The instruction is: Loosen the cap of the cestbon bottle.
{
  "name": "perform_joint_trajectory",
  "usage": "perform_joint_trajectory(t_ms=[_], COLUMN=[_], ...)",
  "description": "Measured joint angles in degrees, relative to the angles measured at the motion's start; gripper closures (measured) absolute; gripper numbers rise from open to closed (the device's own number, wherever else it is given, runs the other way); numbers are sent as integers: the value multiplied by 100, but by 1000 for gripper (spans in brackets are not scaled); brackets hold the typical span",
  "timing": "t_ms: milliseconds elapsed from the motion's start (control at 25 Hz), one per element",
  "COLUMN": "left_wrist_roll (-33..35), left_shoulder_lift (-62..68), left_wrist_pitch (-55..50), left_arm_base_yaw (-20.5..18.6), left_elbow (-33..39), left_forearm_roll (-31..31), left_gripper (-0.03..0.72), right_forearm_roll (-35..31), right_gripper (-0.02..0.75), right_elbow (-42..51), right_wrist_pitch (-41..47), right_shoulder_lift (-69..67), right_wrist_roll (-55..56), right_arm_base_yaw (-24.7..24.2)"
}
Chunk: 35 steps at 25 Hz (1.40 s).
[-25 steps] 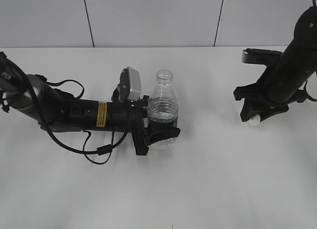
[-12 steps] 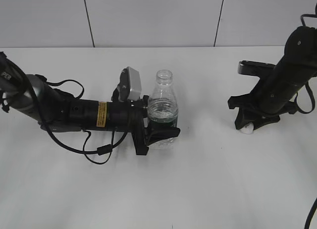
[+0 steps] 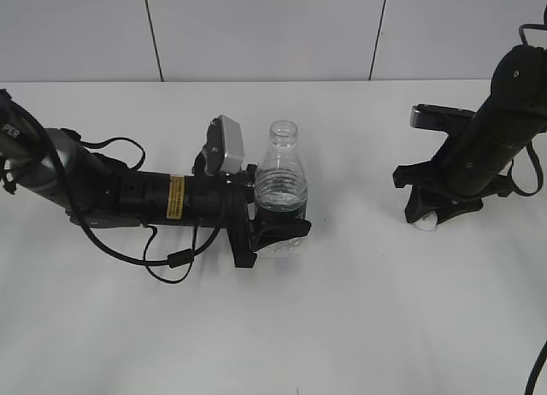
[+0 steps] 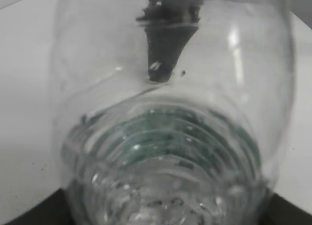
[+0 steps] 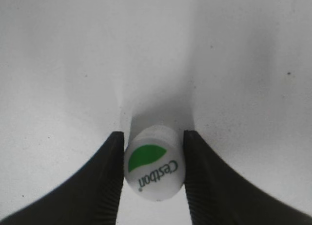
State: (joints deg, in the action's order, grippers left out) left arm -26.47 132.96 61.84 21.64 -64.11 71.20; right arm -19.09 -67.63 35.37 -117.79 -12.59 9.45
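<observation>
Already the cap [image 5: 154, 169] is off the cestbon bottle [image 3: 281, 190], whose neck stands open near the middle of the table [image 3: 342, 327]; the cap sits far out at three o'clock from it, down at the tabletop. The cap looks light, stiff and smooth-sided, so it would likely slip unless pinched squarely across its rim, as it is here. The bottle looks thin-walled and mostly empty, so I judge it light and easy to dent; the ribbed band around the green label is the firmer place to grip.

The right gripper [image 5: 154, 174] is narrowed to the cap's width, its two dark fingers [image 5: 109, 176] pressed against opposite sides of the cap, logo facing the wrist camera. The left gripper [image 3: 275, 228] reaches in from nine o'clock and is closed around the bottle's lower body at the label, holding it upright; the left wrist view shows mostly the clear wall and ribs pressed close.
</observation>
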Motion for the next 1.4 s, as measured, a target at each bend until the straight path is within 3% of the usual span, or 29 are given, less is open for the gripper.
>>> perform_joint_trajectory(t_ms=[120, 360, 480, 1200, 1400], left_wrist_roll=[0, 0, 0, -25, -95], left_shoulder_lift=[0, 0, 0, 0, 0], left_wrist_pitch=[0, -6, -6, 5, 245], left_arm_base_yaw=[0, 0, 0, 0, 0], left_elbow=[0, 0, 0, 0, 0], left_forearm_roll=[0, 0, 0, -14, -114], left_gripper=[288, 288, 288, 288, 214], right_forearm_roll=[0, -45, -33, 431, 465], right_gripper=[437, 263, 231, 221, 221], right_elbow=[0, -15, -17, -459, -459], right_wrist_pitch=[0, 45, 159, 1023, 1029], right_shoulder_lift=[0, 0, 57, 1829, 2076], right_wrist_roll=[5, 0, 0, -9, -9], right_arm_base_yaw=[0, 0, 0, 0, 0])
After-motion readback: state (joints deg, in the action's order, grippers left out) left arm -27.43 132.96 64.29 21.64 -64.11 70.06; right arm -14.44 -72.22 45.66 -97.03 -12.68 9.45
